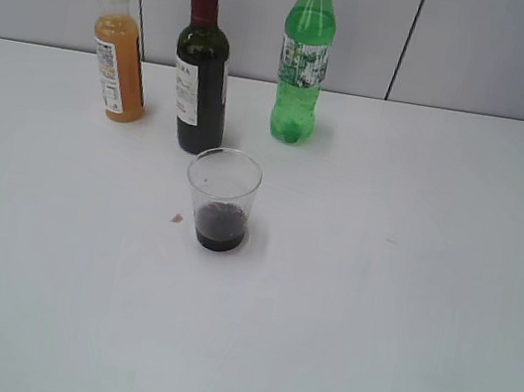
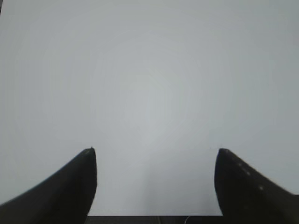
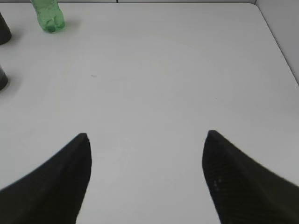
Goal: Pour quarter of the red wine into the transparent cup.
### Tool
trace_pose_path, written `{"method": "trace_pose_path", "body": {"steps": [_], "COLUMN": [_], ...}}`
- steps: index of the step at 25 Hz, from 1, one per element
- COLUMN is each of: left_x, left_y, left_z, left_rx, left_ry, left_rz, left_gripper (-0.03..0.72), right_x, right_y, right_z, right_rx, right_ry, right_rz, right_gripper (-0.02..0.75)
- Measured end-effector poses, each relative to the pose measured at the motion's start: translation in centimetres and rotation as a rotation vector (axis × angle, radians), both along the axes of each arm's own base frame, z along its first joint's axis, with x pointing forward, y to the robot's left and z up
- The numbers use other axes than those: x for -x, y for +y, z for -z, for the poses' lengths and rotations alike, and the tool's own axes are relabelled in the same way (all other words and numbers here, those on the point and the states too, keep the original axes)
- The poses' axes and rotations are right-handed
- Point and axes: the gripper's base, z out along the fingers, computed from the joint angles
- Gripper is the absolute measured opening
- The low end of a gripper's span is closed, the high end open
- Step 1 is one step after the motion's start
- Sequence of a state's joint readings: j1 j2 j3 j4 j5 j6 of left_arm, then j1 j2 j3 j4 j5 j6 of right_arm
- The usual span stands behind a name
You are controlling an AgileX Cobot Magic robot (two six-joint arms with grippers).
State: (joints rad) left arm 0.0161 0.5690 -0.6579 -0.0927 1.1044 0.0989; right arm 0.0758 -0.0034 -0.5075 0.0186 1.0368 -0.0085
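Standing near the table's (image 1: pixel 404 310) far edge, the wine bottle (image 1: pixel 201 70) is uncapped; the transparent cup (image 1: pixel 222 199) holds red wine (image 1: pixel 221 225). Left end effector (image 2: pixel 154 154) and right end effector (image 3: pixel 145 136) gape wide, empty.

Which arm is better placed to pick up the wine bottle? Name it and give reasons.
Probably right: the open right gripper has the wine bottle at its view's left edge; the open left gripper faces only bare table.
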Motion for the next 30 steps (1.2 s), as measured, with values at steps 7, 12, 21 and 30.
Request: {"method": "trace_pose_path", "body": {"steps": [7,12,21,30], "left_x": [4.5,6.6,8.5,8.5], "left_y": [-0.4,-0.5,-0.5,-0.5], "left_z": [3.4,3.3,3.2,3.2], "left_rx": [0.033,0.038,0.039,0.042], "left_ry": [-0.132,-0.275,-0.403,-0.405], "left_rz": [0.007,0.012,0.016,0.017], "left_gripper": [0.592,0.592,0.592,0.592], "right_x": [0.0,0.0,0.0,0.0], "right_y": [0.0,0.0,0.0,0.0], "right_z": [0.0,0.0,0.0,0.0], "right_rx": [0.0,0.0,-0.001,-0.001], "right_ry": [0.0,-0.001,0.0,0.0], "right_rz": [0.0,0.0,-0.001,-0.001], "right_gripper": [0.593,0.593,0.593,0.592]}}
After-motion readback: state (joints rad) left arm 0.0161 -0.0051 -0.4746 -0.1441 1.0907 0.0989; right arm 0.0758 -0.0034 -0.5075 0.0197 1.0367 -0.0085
